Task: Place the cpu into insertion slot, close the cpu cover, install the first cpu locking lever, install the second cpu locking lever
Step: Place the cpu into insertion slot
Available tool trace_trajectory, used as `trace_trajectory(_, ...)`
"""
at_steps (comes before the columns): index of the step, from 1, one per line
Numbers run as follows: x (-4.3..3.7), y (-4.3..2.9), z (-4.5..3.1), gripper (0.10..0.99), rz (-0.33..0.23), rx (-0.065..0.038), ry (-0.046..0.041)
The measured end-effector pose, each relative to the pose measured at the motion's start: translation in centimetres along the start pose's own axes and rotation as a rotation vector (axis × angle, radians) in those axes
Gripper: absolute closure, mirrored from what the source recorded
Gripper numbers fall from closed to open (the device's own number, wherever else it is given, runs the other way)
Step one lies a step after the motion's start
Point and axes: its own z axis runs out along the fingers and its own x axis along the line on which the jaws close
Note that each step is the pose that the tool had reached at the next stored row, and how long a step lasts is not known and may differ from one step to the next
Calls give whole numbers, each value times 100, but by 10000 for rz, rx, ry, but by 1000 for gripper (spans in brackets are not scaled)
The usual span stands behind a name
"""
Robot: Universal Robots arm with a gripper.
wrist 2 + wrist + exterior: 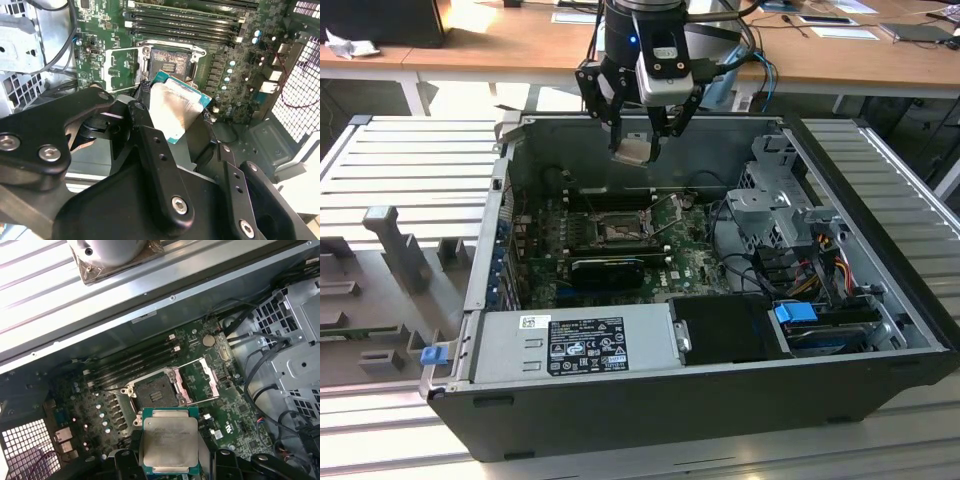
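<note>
My gripper (638, 138) hangs above the open computer case, shut on the cpu (632, 150), a small square chip with a pale metal top. In both wrist views the cpu (170, 440) (177, 107) sits gripped by its edges between the black fingers (122, 462), well above the board. Below it, the insertion slot (155, 390) (167, 62) (620, 232) lies uncovered on the green board, showing its dark contact field. The cpu cover (199, 381) (120, 67), a thin metal frame with a square window, is swung open beside the slot.
A grey power supply (575, 345) fills the case's near side. A metal drive cage (780, 205) with cables (800, 260) stands at the exterior view's right. Long black memory slots (135, 362) run beside the socket. The case wall (165, 310) rises behind.
</note>
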Motion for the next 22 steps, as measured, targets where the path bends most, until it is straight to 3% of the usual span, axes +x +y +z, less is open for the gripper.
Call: trace_trajectory(22,4,12,7,561,1958,-33,-176)
